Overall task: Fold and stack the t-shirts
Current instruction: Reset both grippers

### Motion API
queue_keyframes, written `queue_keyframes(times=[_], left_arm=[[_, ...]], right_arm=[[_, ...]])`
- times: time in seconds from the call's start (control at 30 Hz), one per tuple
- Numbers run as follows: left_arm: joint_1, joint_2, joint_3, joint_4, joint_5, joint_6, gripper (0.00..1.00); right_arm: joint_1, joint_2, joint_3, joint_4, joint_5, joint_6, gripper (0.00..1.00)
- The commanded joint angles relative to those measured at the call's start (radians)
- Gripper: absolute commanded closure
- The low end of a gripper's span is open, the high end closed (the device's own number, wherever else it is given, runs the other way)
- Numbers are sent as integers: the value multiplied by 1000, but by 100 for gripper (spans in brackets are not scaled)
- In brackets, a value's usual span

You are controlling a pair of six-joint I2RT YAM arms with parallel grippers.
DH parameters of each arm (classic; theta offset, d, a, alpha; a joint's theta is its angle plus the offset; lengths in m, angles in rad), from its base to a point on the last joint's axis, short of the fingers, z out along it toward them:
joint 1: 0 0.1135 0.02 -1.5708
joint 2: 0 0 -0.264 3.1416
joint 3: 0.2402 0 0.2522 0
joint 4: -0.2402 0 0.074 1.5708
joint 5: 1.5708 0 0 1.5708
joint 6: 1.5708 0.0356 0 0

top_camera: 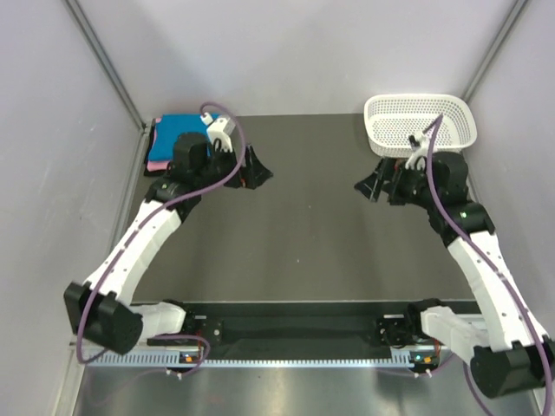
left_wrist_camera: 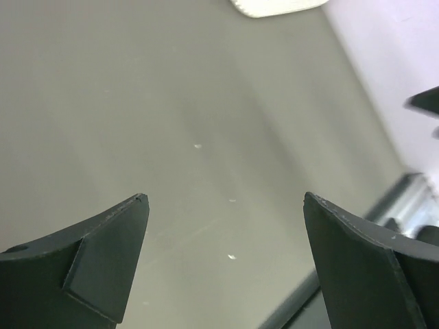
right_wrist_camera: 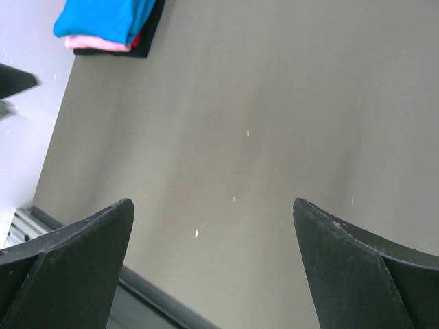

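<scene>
Left claw (left_wrist_camera: 225, 196) gapes near stacked folded t-shirts (top_camera: 176, 126), blue topmost.

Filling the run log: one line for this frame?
left hand open, empty | right hand open, empty | t-shirt stack far-left corner, blue on top | white basket far right, looks empty

The top external view is taken from above and behind the arm bases (top_camera: 169, 316), facing down on the table (top_camera: 303, 225). The wrist views are taken close above it, the left aimed toward 3 o'clock, the right toward 9 o'clock. The basket (left_wrist_camera: 274, 5) and shirt stack (right_wrist_camera: 103, 19) are shared with the top view.
</scene>
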Motion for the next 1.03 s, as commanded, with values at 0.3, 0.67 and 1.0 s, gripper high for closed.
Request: queue_keyframes(times=[0.3,0.67,1.0], left_arm=[[-13,-229,-272,150,116,-123,1],[-13,-298,-271,164,120,-132,1],[-13,-321,-280,187,117,-162,1]], right_arm=[[-4,-291,-143,-18,76,68,1],[-4,-290,-137,-16,97,73,0],[-4,-296,-140,-12,98,68,0]])
